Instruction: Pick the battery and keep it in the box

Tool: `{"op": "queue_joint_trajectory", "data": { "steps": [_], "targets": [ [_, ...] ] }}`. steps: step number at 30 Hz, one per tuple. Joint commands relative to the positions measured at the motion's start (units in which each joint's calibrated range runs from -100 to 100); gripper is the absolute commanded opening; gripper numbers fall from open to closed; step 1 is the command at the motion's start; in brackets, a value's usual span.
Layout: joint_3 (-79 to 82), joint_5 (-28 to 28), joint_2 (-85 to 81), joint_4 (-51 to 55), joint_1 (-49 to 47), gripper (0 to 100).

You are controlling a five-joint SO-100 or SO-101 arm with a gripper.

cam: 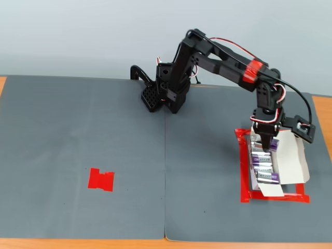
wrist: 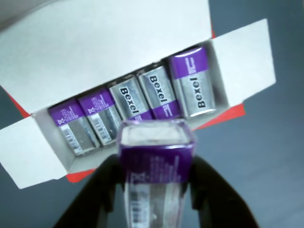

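Observation:
In the wrist view my gripper [wrist: 154,194] is shut on a purple battery [wrist: 156,154], silver end up, held just above the front edge of the open white box [wrist: 95,42]. Several more purple batteries [wrist: 159,92] lie side by side in the box. In the fixed view the gripper [cam: 266,147] hangs over the far end of the box [cam: 296,161] at the right. The held battery [cam: 274,144] shows as a purple edge beside the fingers, and the row of batteries [cam: 264,169] lies below it.
A red tape rectangle [cam: 243,171] frames the box on the grey mat. A small red tape mark [cam: 101,179] lies on the mat at the left. The arm's base [cam: 166,93] stands at the back middle. The mat's right edge [cam: 317,129] is near the box.

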Motion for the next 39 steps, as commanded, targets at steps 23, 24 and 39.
{"op": "queue_joint_trajectory", "data": {
  "steps": [23, 24, 39],
  "targets": [
    [-8.7, 0.5, 11.2, -4.0, -2.4, 2],
    [-8.7, 0.5, 11.2, -3.9, -2.4, 2],
    [-4.9, 0.2, 10.3, -3.5, -2.1, 23]
  ]
}}
